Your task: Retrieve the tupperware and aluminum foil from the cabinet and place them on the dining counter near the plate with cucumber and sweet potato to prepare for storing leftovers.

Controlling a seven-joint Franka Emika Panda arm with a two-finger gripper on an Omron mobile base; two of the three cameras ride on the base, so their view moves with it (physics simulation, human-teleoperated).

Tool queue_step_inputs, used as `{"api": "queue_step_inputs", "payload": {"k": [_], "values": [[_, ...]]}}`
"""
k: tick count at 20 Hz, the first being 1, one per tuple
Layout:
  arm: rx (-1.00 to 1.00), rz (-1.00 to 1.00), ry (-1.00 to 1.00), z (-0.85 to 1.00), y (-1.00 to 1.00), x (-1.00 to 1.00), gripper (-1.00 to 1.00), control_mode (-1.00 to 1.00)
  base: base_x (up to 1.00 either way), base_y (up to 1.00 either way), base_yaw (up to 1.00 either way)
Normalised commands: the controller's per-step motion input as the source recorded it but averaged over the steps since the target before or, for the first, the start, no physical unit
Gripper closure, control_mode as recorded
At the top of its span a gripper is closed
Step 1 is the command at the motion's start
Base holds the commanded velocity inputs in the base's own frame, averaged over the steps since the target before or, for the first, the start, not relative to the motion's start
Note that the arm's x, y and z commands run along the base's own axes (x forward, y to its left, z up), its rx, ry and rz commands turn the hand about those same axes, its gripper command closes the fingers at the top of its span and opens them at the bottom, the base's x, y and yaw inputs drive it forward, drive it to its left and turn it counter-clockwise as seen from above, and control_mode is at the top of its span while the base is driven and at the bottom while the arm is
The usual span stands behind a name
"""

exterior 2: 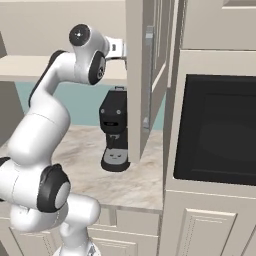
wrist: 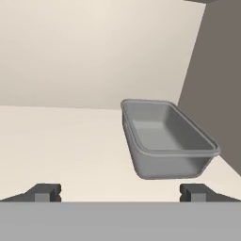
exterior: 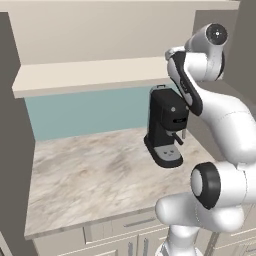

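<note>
The tupperware (wrist: 164,139) is a small grey rimmed tub on the cream shelf (wrist: 61,141) of the cabinet (exterior: 90,75), close to its grey-brown side panel (wrist: 216,75). My gripper (wrist: 120,193) is open, and its two dark fingertips (wrist: 44,192) stand wide apart just short of the tub. The tub lies ahead and slightly right of centre, with nothing between the jaws. In the base views the arm (exterior: 187,82) reaches up to shelf level. The aluminum foil, dining counter, plate, cucumber and sweet potato are out of view.
A black coffee machine (exterior: 166,127) stands on the marbled counter (exterior: 90,170) below the shelf. The open cabinet door (exterior 2: 135,80) hangs beside the arm's wrist. A dark built-in oven front (exterior 2: 220,130) is to the right.
</note>
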Motion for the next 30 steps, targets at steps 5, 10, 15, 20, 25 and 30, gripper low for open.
{"api": "queue_step_inputs", "payload": {"k": [5, 10, 15, 20, 25, 30], "values": [[0.0, 0.0, 0.01, 0.0, -0.05, 0.33, -1.0, -1.0, 0.0, 0.0, 0.0], [0.0, 0.02, 0.07, 0.0, -0.06, 0.33, -1.0, -1.0, 0.0, 0.0, 0.0], [0.0, 0.03, 0.06, 0.0, -0.17, 0.34, -1.0, -1.0, 0.0, 0.0, 0.0], [0.0, 0.04, 0.03, 0.0, -0.2, 0.31, -1.0, -1.0, 0.0, 0.0, 0.0], [0.0, 0.05, 0.02, -0.04, -0.08, 0.32, -1.0, -1.0, 0.0, 0.0, 0.0], [0.0, 0.06, 0.03, -0.13, -0.02, 0.34, -1.0, -1.0, 0.0, 0.0, 0.0]]}}
